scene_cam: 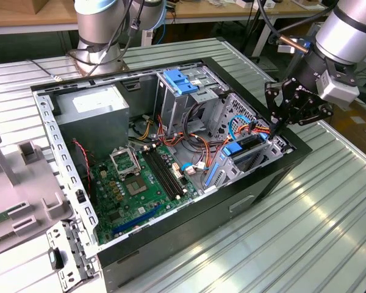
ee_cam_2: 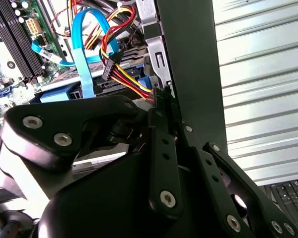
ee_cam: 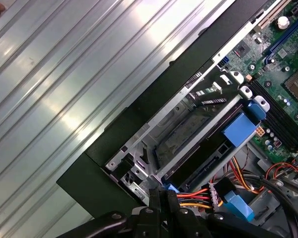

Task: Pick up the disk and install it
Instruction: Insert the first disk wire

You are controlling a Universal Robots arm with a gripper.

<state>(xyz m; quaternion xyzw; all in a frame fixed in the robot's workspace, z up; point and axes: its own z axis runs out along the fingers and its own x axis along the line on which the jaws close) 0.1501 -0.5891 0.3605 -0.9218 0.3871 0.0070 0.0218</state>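
Disk [scene_cam: 247,148] sits in its bay at the case's [scene_cam: 244,201] three o'clock corner, apparently seated; hand [scene_cam: 274,129], fingers pressed together, touches its end.

Your arm [scene_cam: 354,27]: silver-grey tube segments, black cables along it. Gripper [scene_cam: 279,119]: matte black linkage bars, silver screw heads at the pivots; white-grey block at your wrist [scene_cam: 340,85].
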